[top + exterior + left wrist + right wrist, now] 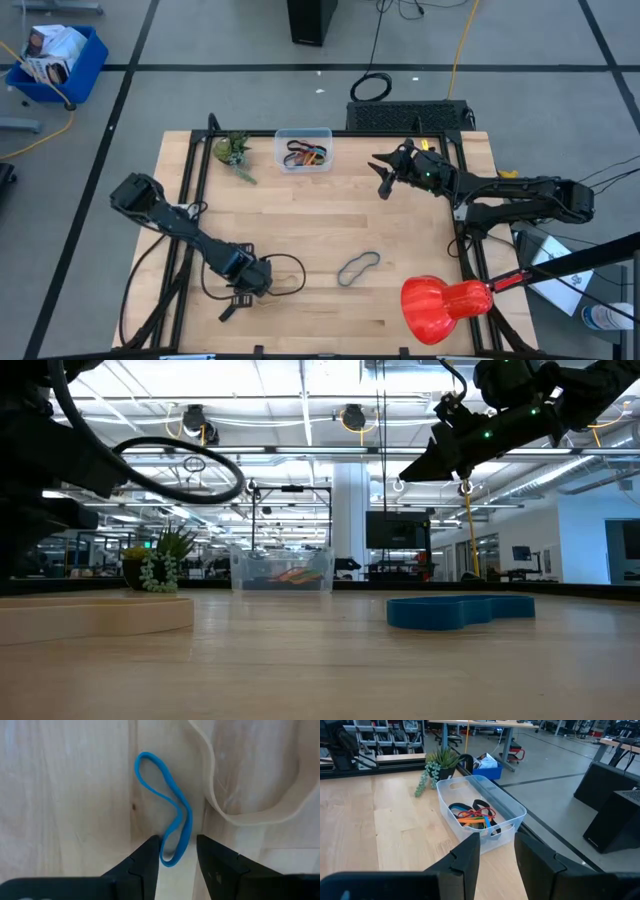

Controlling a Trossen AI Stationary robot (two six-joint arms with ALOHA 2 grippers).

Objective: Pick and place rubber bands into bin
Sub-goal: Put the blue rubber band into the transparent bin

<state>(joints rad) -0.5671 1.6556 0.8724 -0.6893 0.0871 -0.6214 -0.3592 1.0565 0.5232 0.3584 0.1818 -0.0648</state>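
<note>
Nearest the left wrist camera we see the left gripper with its dark fingers parted and holding nothing, one end of a blue rubber band lying on the wooden table just between the tips, the rest of the loop stretching away ahead of them. Beside it, also ahead of the fingers, lies one tan rubber band, wide and flat. We judge the blue loop light, soft and floppy, likely to drape and slip, so the near end already between the fingers looks the best place to pinch, low against the wood. The right gripper hangs raised and released, empty, with the clear bin just ahead of and below it. Inside the bin we can count roughly five bands in black, red, orange and blue, tangled so the number is uncertain. On the table we count three bands and one bin.
</note>
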